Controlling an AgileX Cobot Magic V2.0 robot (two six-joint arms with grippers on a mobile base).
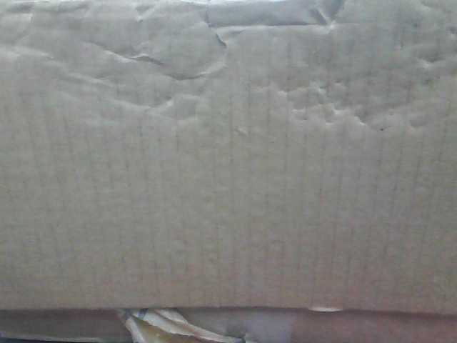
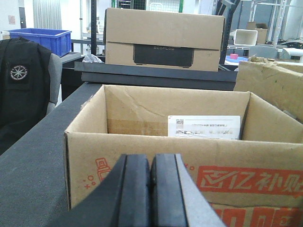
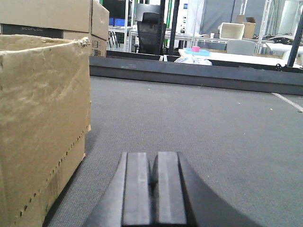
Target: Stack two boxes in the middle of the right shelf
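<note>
Left wrist view, far L: blue bin (image 2: 40,35) sitting well back; black jacket (image 2: 21,85) hanging at near L, beside the grey top (image 2: 33,175); left gripper (image 2: 150,189) hanging low at near centre, pads pressing together w/ nothing btwn; just beyond it an open printed box (image 2: 156,142) standing on the grey top, red print showing on its near wall, a white label lying against the far wall inside; further back a closed box (image 2: 163,40) w/ a black panel sitting on a dark ledge; at R the creased box (image 2: 270,85) rising w/ a ragged top edge, near the printed box; touching or not, can't tell.

Front view: creased box (image 1: 228,179) filling nearly the whole frame, v. close to the lens, dents and creases running along its upper part; yellowish tape strips (image 1: 161,327) poking out under its lower edge, L of centre; what they're stuck to, can't tell.

Right wrist view: creased box standing upright on the grey top at near L; right gripper (image 3: 151,189) hanging at near centre, R of the box and apart from it, pads lying flat against each other, gripping nothing; grey top stretching away to R and far; office chair (image 3: 151,28) standing far centre, beyond a dark rail.
</note>
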